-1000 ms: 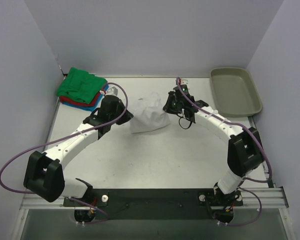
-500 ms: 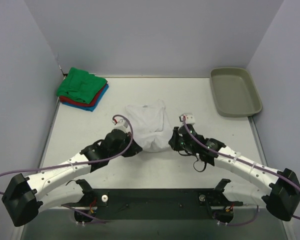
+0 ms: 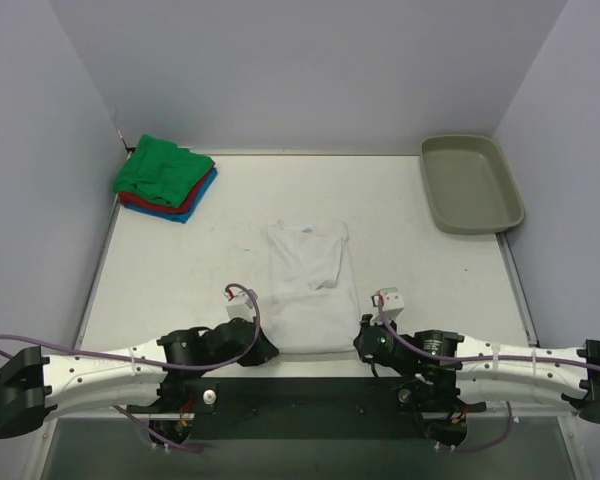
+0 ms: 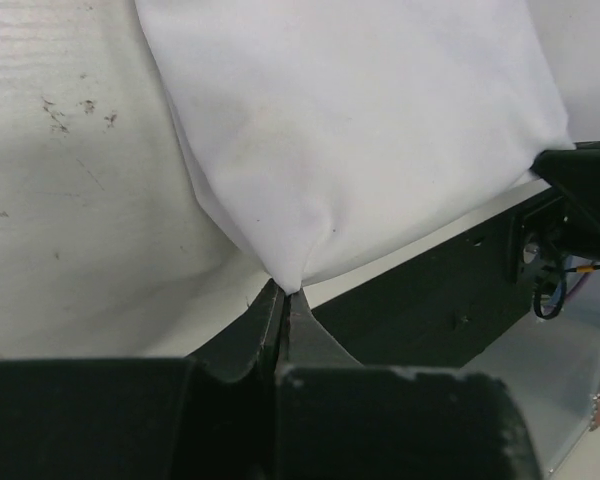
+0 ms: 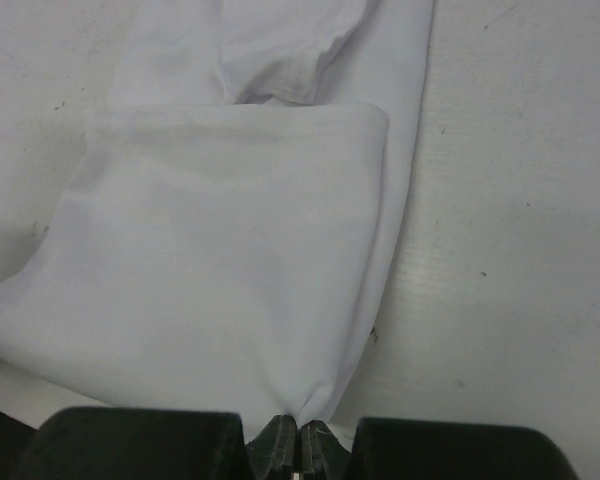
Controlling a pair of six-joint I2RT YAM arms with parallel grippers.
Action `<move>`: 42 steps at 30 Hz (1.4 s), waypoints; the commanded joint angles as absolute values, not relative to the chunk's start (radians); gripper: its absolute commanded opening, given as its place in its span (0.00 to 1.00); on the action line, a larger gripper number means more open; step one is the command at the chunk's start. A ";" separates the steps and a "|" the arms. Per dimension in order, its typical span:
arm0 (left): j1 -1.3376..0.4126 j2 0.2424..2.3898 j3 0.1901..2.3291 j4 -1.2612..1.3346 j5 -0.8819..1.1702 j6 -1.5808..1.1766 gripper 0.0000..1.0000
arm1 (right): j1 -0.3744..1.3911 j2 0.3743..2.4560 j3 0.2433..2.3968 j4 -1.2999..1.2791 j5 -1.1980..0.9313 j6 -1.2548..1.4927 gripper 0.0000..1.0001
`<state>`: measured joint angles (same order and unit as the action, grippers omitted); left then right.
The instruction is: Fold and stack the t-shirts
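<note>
The white tee (image 3: pixel 308 285) is lying flat in the middle of the table (image 3: pixel 180 270), drawn out as a long narrow strip running from 12 to 6 o'clock, with its collar end pointing to 12 and its hem end reaching the table's edge at 6. A sleeve is lying folded on top of it, toward the 3 o'clock side of the strip. The left gripper (image 3: pixel 263 350) is clenching the hem corner at about 7 o'clock; in the left wrist view its fingers are pressing together on a puckered point of white cloth right at the table's edge. The right gripper (image 3: pixel 360 347) is clenching the opposite hem corner at about 5 o'clock, and the right wrist view is showing its fingers meeting on the cloth, with a doubled layer of the tee spreading away from them. Both arms are stretching low along the 6 o'clock edge, each reaching inward from its own side. At 10 o'clock, well apart from the tee, the green shirt (image 3: pixel 163 170) is sitting folded on top of the red shirt (image 3: pixel 140 201) and the blue shirt (image 3: pixel 192 210). The tray (image 3: pixel 472 183) is sitting at 2 o'clock, near the far corner.
</note>
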<state>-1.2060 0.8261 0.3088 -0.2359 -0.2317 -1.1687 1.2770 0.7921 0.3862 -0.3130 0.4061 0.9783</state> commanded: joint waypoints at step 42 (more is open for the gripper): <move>-0.735 1.120 0.816 -0.072 -0.123 -0.709 0.00 | 0.858 1.222 0.893 0.033 0.434 0.391 0.00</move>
<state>-0.7849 1.0794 0.7410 -0.1947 -0.2062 -0.7456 0.9089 1.1759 0.8219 -0.0673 0.5491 0.4339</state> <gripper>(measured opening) 0.026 0.041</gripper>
